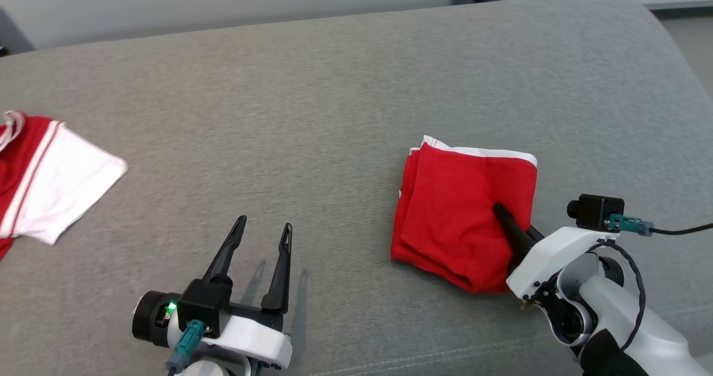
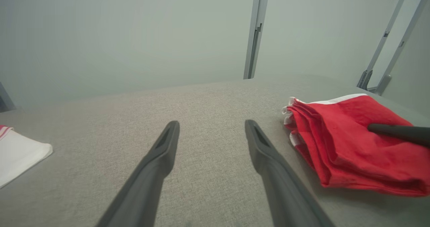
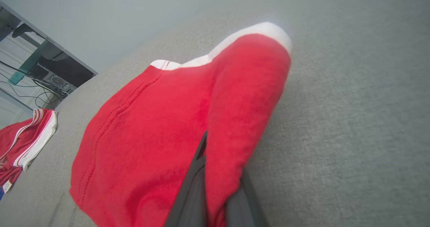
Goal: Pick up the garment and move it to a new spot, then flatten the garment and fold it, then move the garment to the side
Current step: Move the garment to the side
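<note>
The garment [image 1: 457, 214] is a red piece with white trim, folded into a rough square on the right of the grey cushion [image 1: 334, 97]. My right gripper [image 1: 501, 213] is shut on the garment's near right edge, one dark finger lying on top of the cloth. In the right wrist view the red cloth [image 3: 151, 136] runs between my two fingers [image 3: 193, 186]. My left gripper [image 1: 264, 225] stands open at the lower left of centre, apart from the garment, nothing between its fingers. The left wrist view shows the garment [image 2: 349, 146] to the right of those open fingers [image 2: 161, 153].
A second red and white garment [image 1: 50, 192] lies at the cushion's far left edge. The cushion's rounded back right corner [image 1: 657, 25] drops to the floor. A pale wall runs behind it, and a desk with cables [image 3: 40, 72] stands beyond.
</note>
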